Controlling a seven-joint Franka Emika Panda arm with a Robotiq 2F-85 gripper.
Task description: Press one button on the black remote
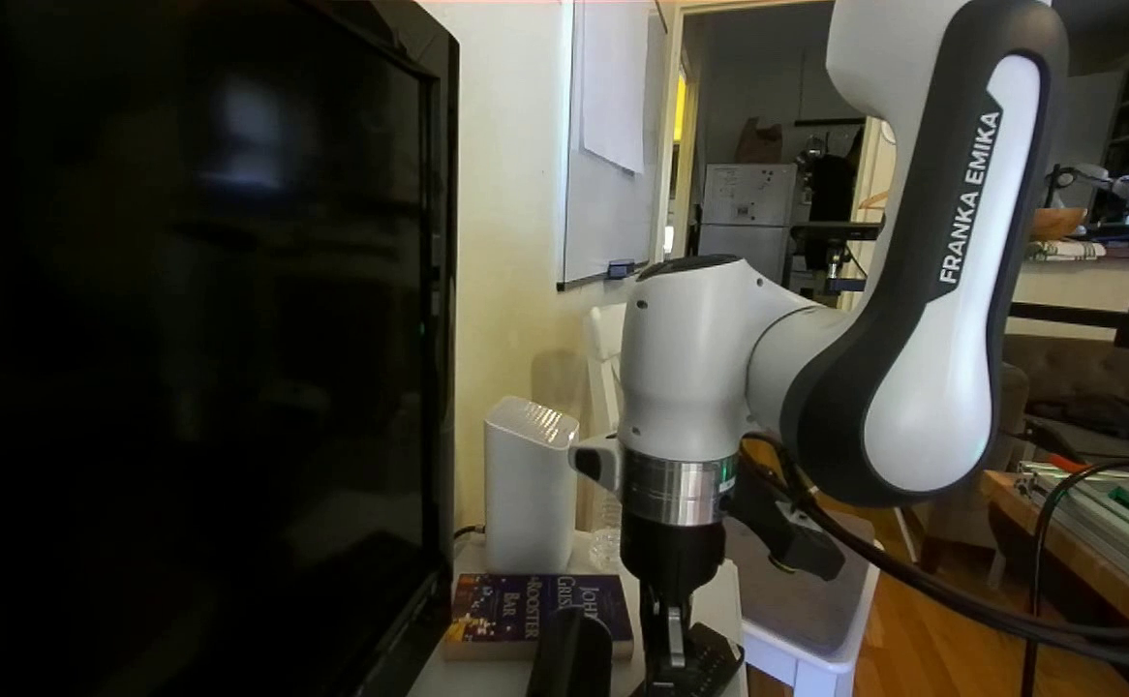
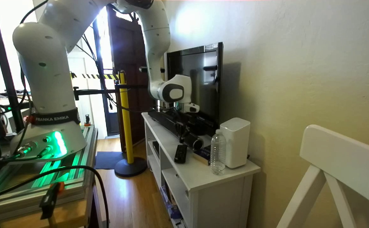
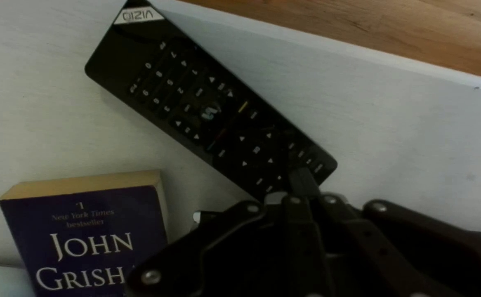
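The black remote (image 3: 207,111) lies face up on the white cabinet top (image 2: 200,175), its VIZIO label at the upper left in the wrist view. It also shows in both exterior views (image 1: 717,662) (image 2: 180,154). My gripper (image 3: 304,181) points down over the remote's end opposite the label, beside the arrow buttons. Its fingertips are together with nothing visible between them. The buttons right under the tips are hidden. I cannot tell whether the tips touch the remote. In an exterior view, the gripper (image 1: 669,668) is low above the cabinet.
A purple book (image 3: 88,243) lies near the remote. A black soundbar (image 2: 194,141) runs along the cabinet before the large TV (image 1: 197,339). A clear bottle (image 2: 218,155) and a white box-shaped device (image 2: 235,144) stand by the book. The cabinet's edge runs along the wrist view's top.
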